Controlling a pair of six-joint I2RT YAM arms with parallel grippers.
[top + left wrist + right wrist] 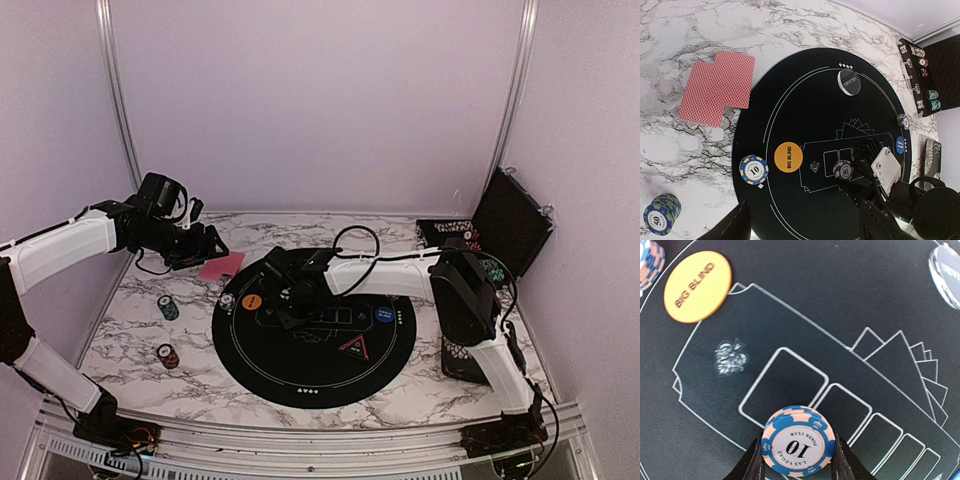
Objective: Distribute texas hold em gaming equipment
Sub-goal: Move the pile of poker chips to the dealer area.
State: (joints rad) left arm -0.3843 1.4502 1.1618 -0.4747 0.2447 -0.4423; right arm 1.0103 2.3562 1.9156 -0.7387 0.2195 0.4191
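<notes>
Right arm at a chip stack on the mat, mid-distribution.

The chip stack (797, 447), marked 10, sits on the mat (790, 300) among the printed card boxes, below the Big Blind button (697, 286). The right gripper (796, 442) stands over it, one finger against each side, half-closed on it. The left gripper (805, 205) hangs wide open and empty near the cards (715, 95), which lie just off the mat. I judge this a grasp on the stack. Next, it should squeeze evenly so the chips do not shear, lift straight up, then carry it to a player's spot.
</notes>
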